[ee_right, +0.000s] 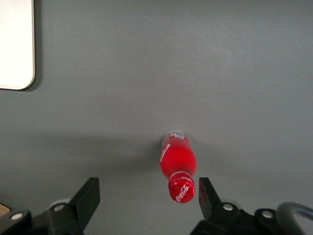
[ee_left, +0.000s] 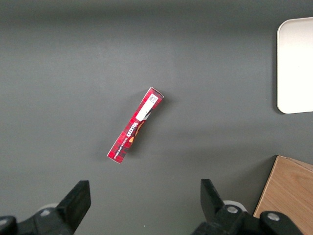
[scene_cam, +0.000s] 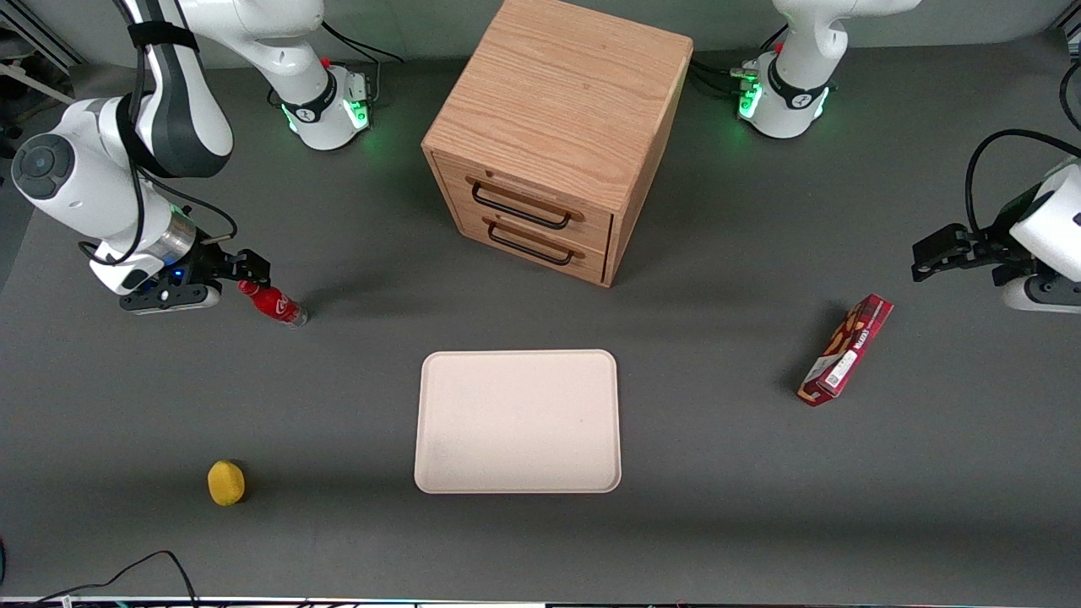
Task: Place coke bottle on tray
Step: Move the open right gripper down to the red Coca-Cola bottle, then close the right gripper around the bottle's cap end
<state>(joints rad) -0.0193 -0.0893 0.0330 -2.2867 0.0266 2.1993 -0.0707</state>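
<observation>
Hand (ee_right: pixel 146 196) wide open over the upright bottle (ee_right: pixel 178 164), fingers clear of it, tray (scene_cam: pixel 518 420) well apart on the tabletop (scene_cam: pixel 726 473)

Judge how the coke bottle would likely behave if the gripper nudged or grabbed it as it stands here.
The coke bottle stands upright on a narrow clear base, so a sideways nudge would probably tip it, and its round body would then likely roll. Its glossy surface may be slippery. The open gripper is still above the red cap; a grasp at the cap could let the bottle swing.
</observation>
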